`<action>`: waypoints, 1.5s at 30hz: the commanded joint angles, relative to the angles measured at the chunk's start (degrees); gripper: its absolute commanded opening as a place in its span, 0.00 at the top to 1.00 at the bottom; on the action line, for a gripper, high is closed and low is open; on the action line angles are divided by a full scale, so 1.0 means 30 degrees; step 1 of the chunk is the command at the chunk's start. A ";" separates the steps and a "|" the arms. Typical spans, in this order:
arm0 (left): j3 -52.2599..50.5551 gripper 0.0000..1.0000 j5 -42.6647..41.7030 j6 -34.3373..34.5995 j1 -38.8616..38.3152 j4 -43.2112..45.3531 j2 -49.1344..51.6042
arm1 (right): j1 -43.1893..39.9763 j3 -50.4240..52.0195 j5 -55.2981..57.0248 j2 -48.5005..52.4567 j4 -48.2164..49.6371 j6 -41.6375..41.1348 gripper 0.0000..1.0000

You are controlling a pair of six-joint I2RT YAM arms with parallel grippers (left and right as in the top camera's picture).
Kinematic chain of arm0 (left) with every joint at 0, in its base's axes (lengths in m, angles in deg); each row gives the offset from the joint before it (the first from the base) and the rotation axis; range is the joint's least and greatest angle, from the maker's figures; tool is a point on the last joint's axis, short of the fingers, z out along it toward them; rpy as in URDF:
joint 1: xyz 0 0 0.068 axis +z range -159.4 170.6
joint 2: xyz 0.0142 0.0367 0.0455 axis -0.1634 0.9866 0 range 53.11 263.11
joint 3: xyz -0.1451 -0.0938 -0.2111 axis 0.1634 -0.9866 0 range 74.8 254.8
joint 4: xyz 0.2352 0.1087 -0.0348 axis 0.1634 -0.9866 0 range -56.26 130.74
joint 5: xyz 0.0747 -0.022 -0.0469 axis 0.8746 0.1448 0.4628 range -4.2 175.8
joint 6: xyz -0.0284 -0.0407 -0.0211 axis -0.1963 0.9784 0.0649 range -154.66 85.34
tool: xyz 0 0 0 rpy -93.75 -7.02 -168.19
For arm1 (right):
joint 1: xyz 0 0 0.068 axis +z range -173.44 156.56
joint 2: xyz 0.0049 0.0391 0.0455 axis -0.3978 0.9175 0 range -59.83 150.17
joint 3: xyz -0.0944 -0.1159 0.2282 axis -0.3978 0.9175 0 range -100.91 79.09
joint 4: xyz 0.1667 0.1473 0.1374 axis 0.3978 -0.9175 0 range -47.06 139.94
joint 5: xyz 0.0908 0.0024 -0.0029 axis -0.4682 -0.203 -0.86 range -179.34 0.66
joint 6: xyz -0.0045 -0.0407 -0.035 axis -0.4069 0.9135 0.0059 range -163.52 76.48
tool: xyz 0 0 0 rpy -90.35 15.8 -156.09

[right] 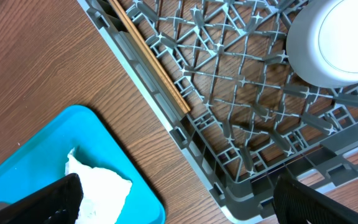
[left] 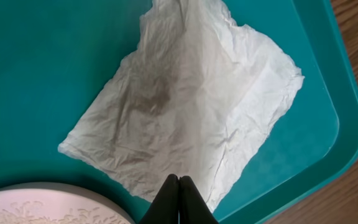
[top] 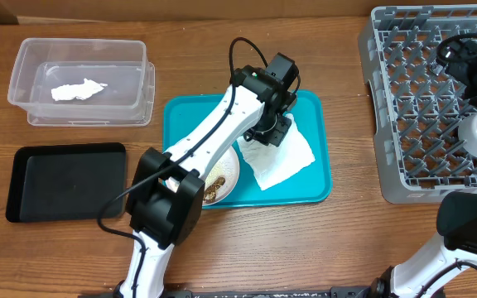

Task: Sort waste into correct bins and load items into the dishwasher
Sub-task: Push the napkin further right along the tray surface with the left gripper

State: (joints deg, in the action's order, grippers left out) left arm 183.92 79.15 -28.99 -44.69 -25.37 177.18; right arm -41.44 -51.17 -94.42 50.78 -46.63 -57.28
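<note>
A flattened white paper napkin (left: 185, 106) lies on the teal serving tray (left: 36, 62); it also shows in the overhead view (top: 281, 159). My left gripper (left: 179, 185) is shut, its tips over the napkin's near edge, with nothing visibly pinched. A white plate (top: 226, 175) with rice grains and a brown lump sits beside it, also seen in the left wrist view (left: 42, 205). Another crumpled napkin (top: 78, 89) lies in the clear tub (top: 31, 58). My right gripper (right: 179, 199) is open and empty over the grey dish rack (top: 387, 99). The rack holds chopsticks (right: 148, 56) and a white bowl (right: 337, 43).
The shallow black tray (top: 65, 180) sits at the left, in front of the clear tub. The teal tray's corner (right: 73, 149) lies close to the dish rack's edge (right: 166, 118), with a strip of wooden table between them.
</note>
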 commanded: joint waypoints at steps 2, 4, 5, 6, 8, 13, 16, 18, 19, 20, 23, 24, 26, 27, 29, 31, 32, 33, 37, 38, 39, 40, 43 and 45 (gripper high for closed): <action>0.0321 0.79 -0.0838 0.0561 -0.0146 -0.0342 -0.0503 | -0.0022 0.0044 0.0109 -0.0576 0.0080 -0.0146 0.00; 0.0095 0.70 -0.1770 0.0554 -0.0321 -0.0685 -0.0503 | -0.0022 0.0044 0.0109 -0.0576 0.0080 -0.0146 0.00; -0.0066 0.68 -0.1938 0.0561 -0.0444 -0.0867 -0.0503 | -0.0022 0.0044 0.0109 -0.0576 0.0080 -0.0146 0.00; -0.0248 0.67 -0.1953 0.0554 -0.0561 -0.0998 -0.0503 | -0.0022 0.0044 0.0117 -0.0576 0.0080 -0.0138 0.00; -0.0554 0.67 -0.1974 0.0554 -0.0860 -0.1326 -0.0503 | -0.0022 0.0044 0.0109 -0.0576 0.0080 -0.0138 0.00; -0.1195 0.68 -0.2346 0.0554 -0.2120 -0.2186 -0.0503 | -0.0022 0.0044 0.0109 -0.0576 0.0080 -0.0138 0.00; -0.1705 0.68 -0.2040 0.0736 -0.3220 -0.2076 -0.0503 | -0.0022 0.0044 0.0109 -0.0576 0.0080 -0.0138 0.00; -0.2186 0.67 -0.0758 0.1734 -0.3869 -0.1698 -0.0503 | -0.0022 0.0044 0.0109 -0.0576 0.0080 -0.0146 0.00; -0.2492 0.67 0.0226 0.2463 -0.4167 -0.1406 -0.0503 | -0.0022 0.0044 0.0109 -0.0576 0.0087 -0.0146 0.00; -0.2863 0.65 0.1093 0.3104 -0.4415 -0.0984 -0.0503 | -0.0022 0.0044 0.0109 -0.0576 0.0080 -0.0146 0.00; -0.4233 0.51 0.1953 0.3628 -0.4772 0.0940 -0.0503 | -0.0022 0.0044 0.0109 -0.0576 0.0080 -0.0146 0.00; -0.4517 0.50 0.1953 0.3628 -0.4765 0.1421 -0.0503 | -0.0022 0.0044 0.0109 -0.0576 0.0080 -0.0146 0.00; -0.5151 0.48 0.2412 0.3628 -0.4736 0.2747 -0.0503 | -0.0022 0.0044 0.0117 -0.0576 0.0117 -0.0138 0.00; -0.5435 0.49 0.3038 0.3614 -0.4641 0.3432 -0.0503 | -0.0022 0.0044 0.0124 -0.0576 0.0124 -0.0138 0.00; -0.5639 0.49 0.3956 0.3126 -0.4539 0.4393 -0.0503 | -0.0022 0.0044 0.0109 -0.0576 0.0146 -0.0138 0.00; -0.5719 0.50 0.3963 0.2076 -0.4495 0.5246 -0.0503 | -0.0022 0.0044 0.0117 -0.0576 0.0146 -0.0138 0.00; -0.5719 0.50 0.3905 0.1741 -0.4495 0.5515 -0.0503 | -0.0022 0.0044 0.0109 -0.0576 0.0146 -0.0138 0.00; -0.5719 0.50 0.3912 0.1515 -0.4495 0.5712 -0.0503 | -0.0022 0.0044 0.0117 -0.0576 0.0146 -0.0138 0.00; -0.5734 0.53 0.3912 0.1530 -0.4503 0.5923 -0.0488 | -0.0022 0.0044 0.0117 -0.0576 0.0146 -0.0146 0.00; -0.5763 0.54 0.3905 0.1530 -0.4503 0.6011 -0.0444 | -0.0022 0.0044 0.0117 -0.0576 0.0146 -0.0146 0.00; -0.5807 0.56 0.3891 0.1523 -0.4503 0.6105 -0.0393 | -0.0022 0.0044 0.0109 -0.0576 0.0146 -0.0138 0.00; -0.5850 0.56 0.3891 0.1515 -0.4503 0.6171 -0.0313 | -0.0022 0.0044 0.0109 -0.0576 0.0146 -0.0138 0.00; -0.5894 0.61 0.3483 0.1173 -0.4539 0.6113 0.0015 | -0.0022 0.0044 0.0109 -0.0576 0.0153 -0.0138 0.00; -0.5967 0.61 0.3184 0.1035 -0.4619 0.6127 0.0211 | -0.0022 0.0044 0.0109 -0.0576 0.0146 -0.0138 0.00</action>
State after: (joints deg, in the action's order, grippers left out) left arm 167.00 89.51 -23.96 -58.15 -7.18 176.87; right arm -41.44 -51.17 -94.42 50.78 -46.52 -57.23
